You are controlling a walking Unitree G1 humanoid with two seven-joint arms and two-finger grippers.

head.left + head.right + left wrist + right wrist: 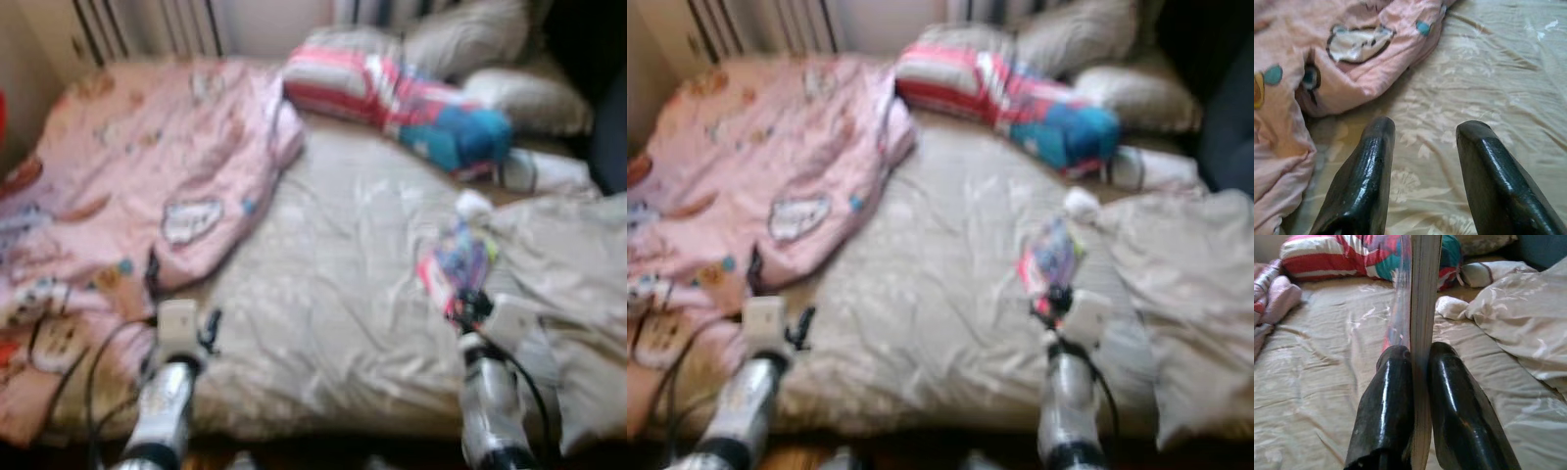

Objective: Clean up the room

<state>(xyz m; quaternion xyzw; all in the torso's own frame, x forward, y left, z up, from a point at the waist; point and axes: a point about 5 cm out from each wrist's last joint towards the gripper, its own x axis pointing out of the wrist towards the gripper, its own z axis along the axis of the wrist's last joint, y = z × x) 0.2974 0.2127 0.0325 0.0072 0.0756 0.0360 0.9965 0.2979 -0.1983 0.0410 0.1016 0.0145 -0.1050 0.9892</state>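
Right wrist view has the right gripper pinching a thin book edge-on above the beige sheet; keep that clamp firm and level. Left gripper hangs spread beside the pink duvet, striped pillow beyond.

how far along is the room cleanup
Early on. In hand: the right hand is shut on a thin book held over the bed. The left hand is open above the sheet. Left: the pink blanket lies rumpled and the striped pillow sits askew.
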